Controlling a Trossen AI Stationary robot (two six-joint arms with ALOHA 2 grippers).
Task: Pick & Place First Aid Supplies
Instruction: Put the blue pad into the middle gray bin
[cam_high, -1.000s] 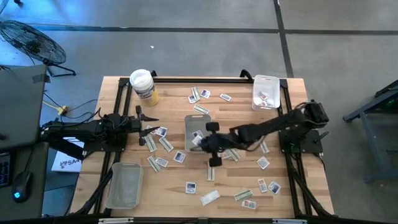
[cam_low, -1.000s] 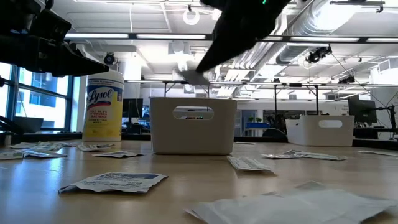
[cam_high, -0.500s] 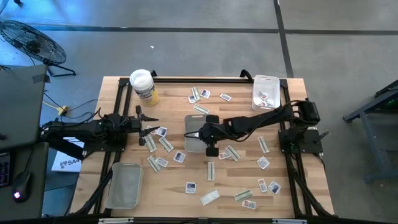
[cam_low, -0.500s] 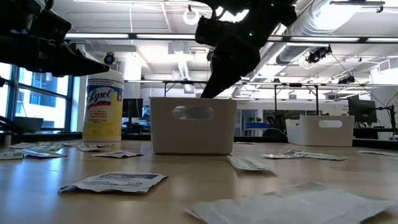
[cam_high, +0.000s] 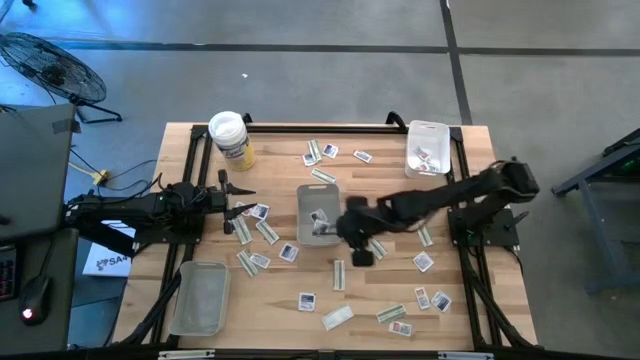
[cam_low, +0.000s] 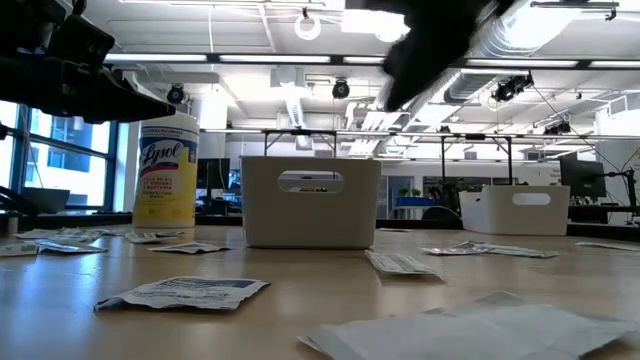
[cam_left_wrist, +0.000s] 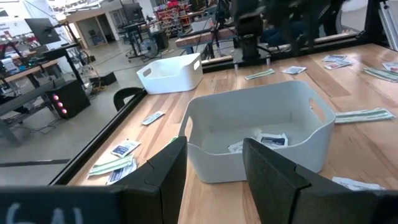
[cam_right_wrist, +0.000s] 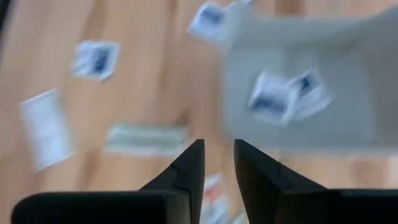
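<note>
First aid supplies lie scattered over the wooden table as small white packets (cam_high: 287, 252) and pale strips (cam_high: 339, 274). A white bin (cam_high: 305, 205) stands at the table's middle with two packets (cam_right_wrist: 273, 99) on its floor. My right gripper (cam_high: 343, 232) hangs above the bin's right edge, slanting down, open with nothing between its fingers (cam_right_wrist: 219, 155). My left gripper (cam_high: 245, 210) waits level at the left of the bin, open and empty (cam_left_wrist: 214, 168).
A white-lidded tub with a yellow label (cam_high: 230, 135) stands at the far left. A clear tray (cam_high: 200, 298) lies at the near left. A second white bin (cam_high: 428, 148) holding packets sits at the far right. Loose packets lie around the middle bin on all sides.
My right gripper brought a white packet over the middle bin, dipped into it, then drew back up and toward the table's right edge. The packet is no longer in its fingers and lies in the bin.
</note>
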